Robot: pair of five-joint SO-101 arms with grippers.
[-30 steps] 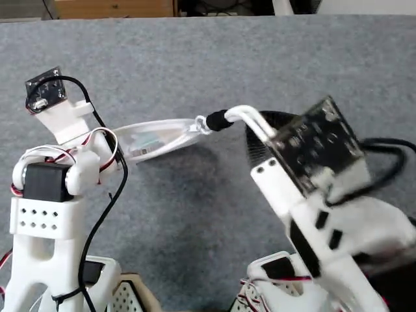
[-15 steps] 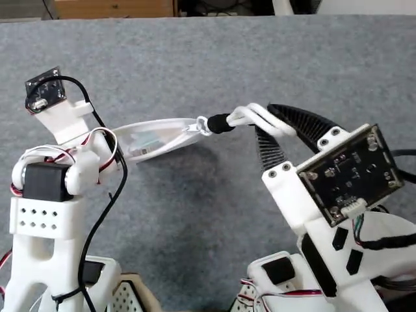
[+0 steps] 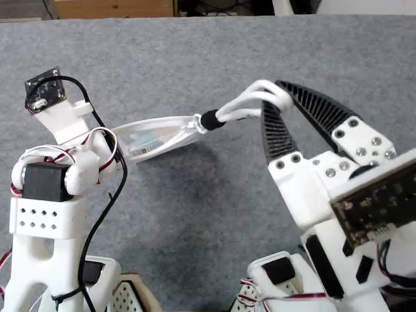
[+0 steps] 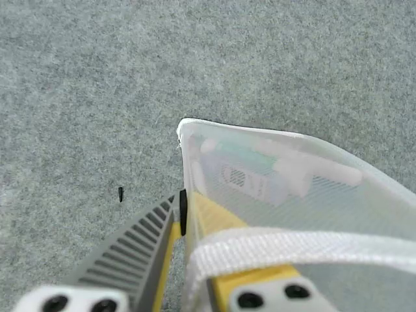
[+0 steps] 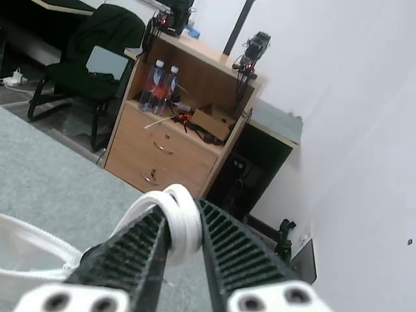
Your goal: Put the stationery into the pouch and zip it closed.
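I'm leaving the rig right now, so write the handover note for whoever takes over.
Left gripper: fingers shut on one end of the pouch.
Right gripper: fingers shut on the white pull cord, which runs taut to the black slider at the pouch's other end.
Stationery: inside the pouch.
Done: loading. The slider sits at the pouch's end, but the zip is still open.
Left: close the zip, release the cord, set the pouch down.
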